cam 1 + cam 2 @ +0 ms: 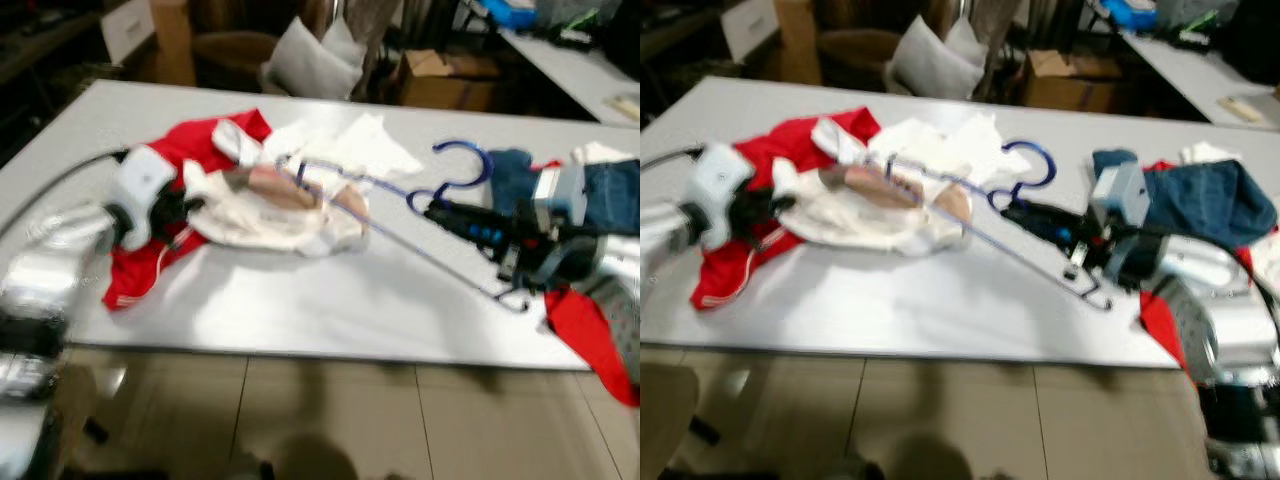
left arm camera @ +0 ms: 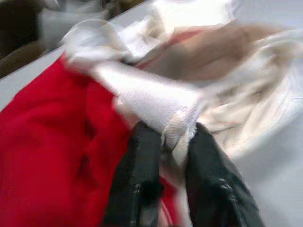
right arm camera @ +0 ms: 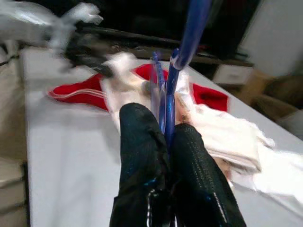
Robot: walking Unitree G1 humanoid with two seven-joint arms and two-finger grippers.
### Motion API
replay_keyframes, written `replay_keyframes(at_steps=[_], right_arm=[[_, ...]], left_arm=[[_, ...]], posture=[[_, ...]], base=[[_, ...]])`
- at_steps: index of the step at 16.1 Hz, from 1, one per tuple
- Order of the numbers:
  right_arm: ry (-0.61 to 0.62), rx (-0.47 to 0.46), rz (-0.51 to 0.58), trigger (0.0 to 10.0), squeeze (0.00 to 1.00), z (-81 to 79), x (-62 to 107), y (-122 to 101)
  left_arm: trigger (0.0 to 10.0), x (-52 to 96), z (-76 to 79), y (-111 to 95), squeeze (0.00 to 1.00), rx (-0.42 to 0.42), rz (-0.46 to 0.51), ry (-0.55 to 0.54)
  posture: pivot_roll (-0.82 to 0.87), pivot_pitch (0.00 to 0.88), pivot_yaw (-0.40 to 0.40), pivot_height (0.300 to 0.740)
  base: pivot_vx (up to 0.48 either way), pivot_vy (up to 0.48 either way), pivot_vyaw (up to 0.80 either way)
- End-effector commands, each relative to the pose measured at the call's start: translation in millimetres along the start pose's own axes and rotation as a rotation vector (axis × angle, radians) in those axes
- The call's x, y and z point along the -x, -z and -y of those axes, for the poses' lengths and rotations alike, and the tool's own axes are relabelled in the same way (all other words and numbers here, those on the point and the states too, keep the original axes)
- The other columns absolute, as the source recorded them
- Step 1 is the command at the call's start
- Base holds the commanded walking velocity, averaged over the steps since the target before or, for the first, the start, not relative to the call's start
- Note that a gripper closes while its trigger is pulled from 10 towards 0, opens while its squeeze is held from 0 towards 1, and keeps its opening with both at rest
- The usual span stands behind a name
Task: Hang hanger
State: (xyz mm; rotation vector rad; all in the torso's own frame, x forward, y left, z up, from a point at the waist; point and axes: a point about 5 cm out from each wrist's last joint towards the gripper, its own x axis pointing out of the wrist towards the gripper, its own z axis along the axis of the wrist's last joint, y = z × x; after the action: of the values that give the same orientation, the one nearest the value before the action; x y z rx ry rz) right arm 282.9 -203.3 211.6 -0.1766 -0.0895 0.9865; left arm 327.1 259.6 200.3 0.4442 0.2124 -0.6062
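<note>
Step in hand: the garment is off the hanger, being laid aside on the table, not yet hung anywhere.

The right gripper (image 3: 163, 142) is clamped narrow on the blue hanger (image 1: 400, 190) just below its hook, the wire pinched between both fingers. The hanger lies low over the white table (image 1: 330, 310), its hook curling up near the gripper and its far end in plain view above the cream garment (image 1: 270, 215). The left gripper (image 2: 173, 146) is closed on a fold of that cream garment, beside the red garment (image 1: 150, 265).

The hanger is thin wire, blue, with a round hook; the frame appears intact. Blur limits detail.

Judgement: next, the cloth must be let go and left on the table, then the hanger lifted by its neck toward a rail. No rail is seen from here.
</note>
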Motion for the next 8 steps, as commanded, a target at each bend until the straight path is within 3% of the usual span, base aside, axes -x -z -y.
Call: replay_keyframes(at_steps=[1, 2, 3, 4, 5, 6, 7, 8], right_arm=[[0.059, -0.038, -0.002, 10.0, 0.00, 0.6, 1.4, -2.7], [0.059, -0.038, -0.002, 10.0, 0.00, 0.6, 1.4, -2.7], [0.122, -0.110, -0.008, 10.0, 0.00, -6.0, -0.9, -1.0], [0.155, -0.137, -0.012, 10.0, 0.00, -8.9, -2.1, 0.3], [0.228, -0.167, -0.012, 10.0, 0.00, -14.4, -4.5, 2.2], [0.265, -0.167, -0.011, 10.0, 0.00, -16.8, -5.2, 2.5], [0.388, -0.168, 0.031, 10.0, 0.00, -21.9, -5.9, 0.4], [0.470, -0.185, 0.058, 10.0, 0.00, -23.6, -5.8, 0.0]], left_arm=[[10.0, 17.5, 10.4, -20.1, 1.00, 0.027, 0.083, 0.083], [10.0, 17.5, 10.4, -20.1, 1.00, 0.027, 0.083, 0.083], [10.0, 40.0, 25.6, -39.5, 1.00, 0.120, 0.204, 0.171], [10.0, 49.1, 30.0, -51.2, 1.00, 0.171, 0.290, 0.195], [10.0, 55.5, 30.9, -73.0, 1.00, 0.244, 0.459, 0.173], [10.0, 53.2, 29.8, -80.4, 1.00, 0.267, 0.517, 0.148], [10.0, 39.0, 32.7, -89.1, 1.00, 0.339, 0.596, 0.079], [10.0, 27.3, 37.1, -87.8, 1.00, 0.360, 0.601, 0.022]], posture=[[-0.08, 0.000, -0.022, 0.719], [-0.08, 0.000, -0.022, 0.719], [-0.08, 0.000, -0.035, 0.719], [-0.08, 0.000, -0.036, 0.719], [-0.10, 0.000, -0.024, 0.719], [-0.11, 0.000, -0.013, 0.719], [-0.13, 0.000, 0.000, 0.719], [-0.14, 0.000, 0.002, 0.719]], base=[[0.000, 0.000, 0.00], [0.000, 0.000, 0.00], [0.000, 0.000, 0.00], [0.000, 0.000, 0.00], [0.000, 0.000, 0.00], [0.000, 0.000, 0.00], [0.000, 0.000, 0.00], [0.000, 0.000, 0.00]])
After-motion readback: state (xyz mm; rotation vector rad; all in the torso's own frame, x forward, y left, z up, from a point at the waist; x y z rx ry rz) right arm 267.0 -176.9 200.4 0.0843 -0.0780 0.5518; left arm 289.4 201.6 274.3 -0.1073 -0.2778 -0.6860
